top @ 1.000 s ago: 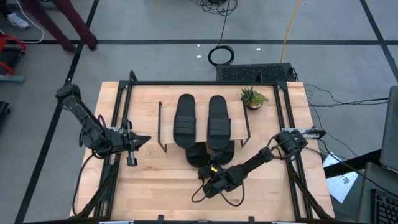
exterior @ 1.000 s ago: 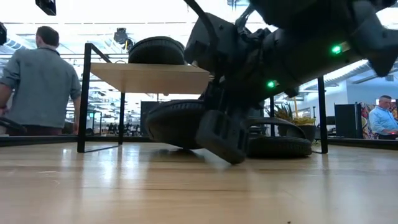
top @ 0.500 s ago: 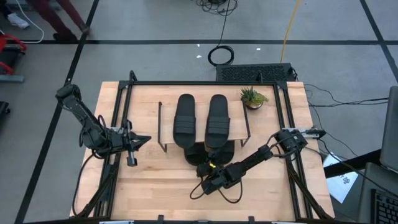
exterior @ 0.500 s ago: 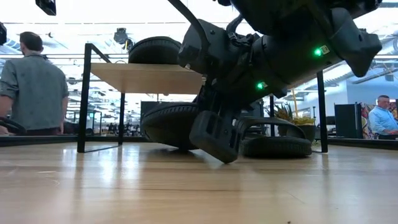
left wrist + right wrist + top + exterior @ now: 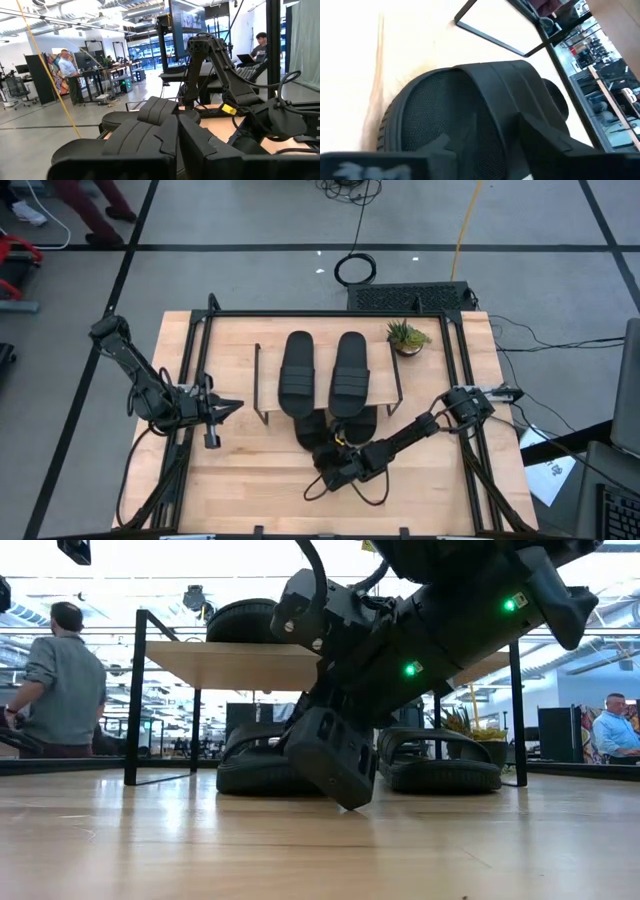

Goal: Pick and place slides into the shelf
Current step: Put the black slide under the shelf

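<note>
Two black slides point(image 5: 297, 370) point(image 5: 350, 370) lie side by side on the plank top of the shelf point(image 5: 265, 380). Two more stand on their soles on the table under it, the left one point(image 5: 255, 768) and the right one point(image 5: 440, 768), their near ends sticking out. My right gripper point(image 5: 322, 452) is low at the near end of the left lower slide point(image 5: 435, 115), fingers apart. My left gripper point(image 5: 230, 405) hangs shut, holding nothing, off the shelf's left end. My right gripper comes at the left lower slide slanting down from the table's near right. One finger point(image 5: 555, 142) lies beside the strap point(image 5: 495, 80); whether it touches the strap, I cannot tell. The slide rests flat on its sole on the table.
A small potted plant point(image 5: 405, 337) stands at the shelf's far right corner. Black frame rails point(image 5: 200, 360) run along the table's sides. Bare tabletop point(image 5: 260, 480) lies on the near side. People point(image 5: 60, 680) are in the room beyond the table.
My right gripper has rolled its wrist and shifted slightly toward the table's left. The left lower slide, tipped up against the gripper a second ago, has come down flat on its sole under the shelf.
</note>
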{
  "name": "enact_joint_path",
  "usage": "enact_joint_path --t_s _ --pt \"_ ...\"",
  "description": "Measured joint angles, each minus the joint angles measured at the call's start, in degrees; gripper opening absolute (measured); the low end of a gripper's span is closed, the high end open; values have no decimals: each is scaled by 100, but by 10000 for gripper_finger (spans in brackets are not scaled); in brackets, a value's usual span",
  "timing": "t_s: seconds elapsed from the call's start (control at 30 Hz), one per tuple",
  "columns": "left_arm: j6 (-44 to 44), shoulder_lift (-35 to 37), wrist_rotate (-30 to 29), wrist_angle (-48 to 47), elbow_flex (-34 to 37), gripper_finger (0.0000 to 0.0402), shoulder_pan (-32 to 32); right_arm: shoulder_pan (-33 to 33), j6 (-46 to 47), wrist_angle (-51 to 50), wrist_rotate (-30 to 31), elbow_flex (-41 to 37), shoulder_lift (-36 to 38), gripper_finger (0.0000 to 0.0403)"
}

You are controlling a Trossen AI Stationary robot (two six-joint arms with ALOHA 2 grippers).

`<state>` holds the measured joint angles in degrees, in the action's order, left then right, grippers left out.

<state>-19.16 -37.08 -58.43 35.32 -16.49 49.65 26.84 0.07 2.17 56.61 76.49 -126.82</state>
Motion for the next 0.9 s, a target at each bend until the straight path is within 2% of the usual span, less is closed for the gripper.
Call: enact_joint_path --t_s 0.13,0.27,0.43,0.53,0.6,0.67,0.77,0.9 --pt "0 1 1 -2 0 23 -1 91 -302 -5 124 -4 43 185" --pt "-24 0 3 -7 0 15 0 239 -736 -35 212 -14 135 203" --pt "-20 0 5 -47 0 2 0 517 -1406 -13 890 -42 248 198" --pt "-18 2 72 -54 0 3 -1 764 -2255 445 1516 -40 348 186" --pt "-15 -2 332 -93 0 8 -2 948 -3028 784 1688 -34 451 173" --pt "-4 -9 820 -167 -2 11 -2 1129 -3560 910 1531 -35 592 155" --pt "-6 -33 1556 -396 -2 5 -1 1362 -3555 630 1010 -41 999 115" --pt "9 -237 1957 -659 -2 4 0 1459 -2669 20 -780 -336 1951 35"
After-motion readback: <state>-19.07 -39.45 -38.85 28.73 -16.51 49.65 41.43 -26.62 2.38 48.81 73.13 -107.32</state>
